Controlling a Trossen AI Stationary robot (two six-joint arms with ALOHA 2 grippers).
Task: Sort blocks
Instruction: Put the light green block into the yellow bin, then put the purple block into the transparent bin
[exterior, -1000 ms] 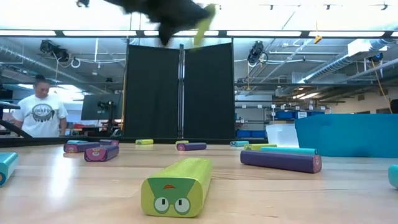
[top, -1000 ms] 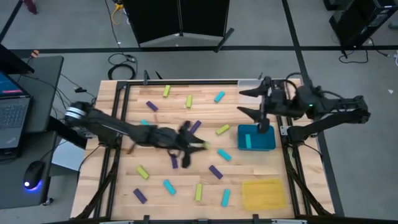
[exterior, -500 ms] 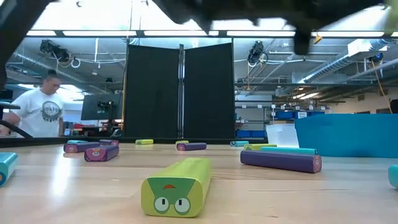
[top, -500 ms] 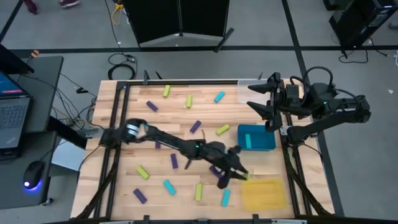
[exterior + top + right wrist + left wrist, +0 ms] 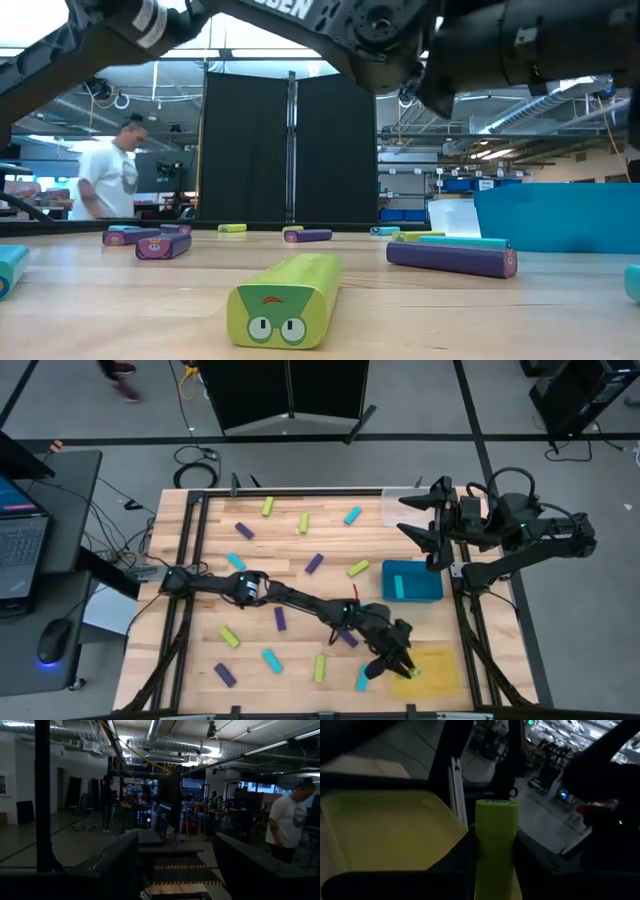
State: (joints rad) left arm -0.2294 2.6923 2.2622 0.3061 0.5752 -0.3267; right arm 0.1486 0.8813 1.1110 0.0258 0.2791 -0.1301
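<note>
My left gripper [image 5: 398,663] reaches out over the table's near right part, shut on a yellow-green block [image 5: 495,840]. The block hangs over the left part of the yellow tray [image 5: 435,672]. Loose blocks in purple [image 5: 244,531], cyan [image 5: 271,659] and yellow-green [image 5: 358,568] lie flat on the wooden table. One cyan block [image 5: 398,588] lies in the teal tray [image 5: 425,582]. My right gripper [image 5: 424,522] waits raised at the right edge, open, with nothing between its fingers. My left gripper pinches the yellow-green block by its two long sides [image 5: 485,865] between its fingers. The fingers run nearly level from the table's left and lie along the block. Its free end [image 5: 496,806] sticks out past them, clear above the yellow tray.
A clear tray [image 5: 400,510] sits at the far right corner. In the low view a yellow-green block [image 5: 285,300] lies close in front and a purple one [image 5: 450,258] to its right. A person [image 5: 110,180] walks in the room behind the table.
My left gripper has carried the yellow-green block from the table's middle toward the right and near edges, sinking as it went. It has swung round toward the near edge, still nearly level. The block now hangs over the yellow tray.
</note>
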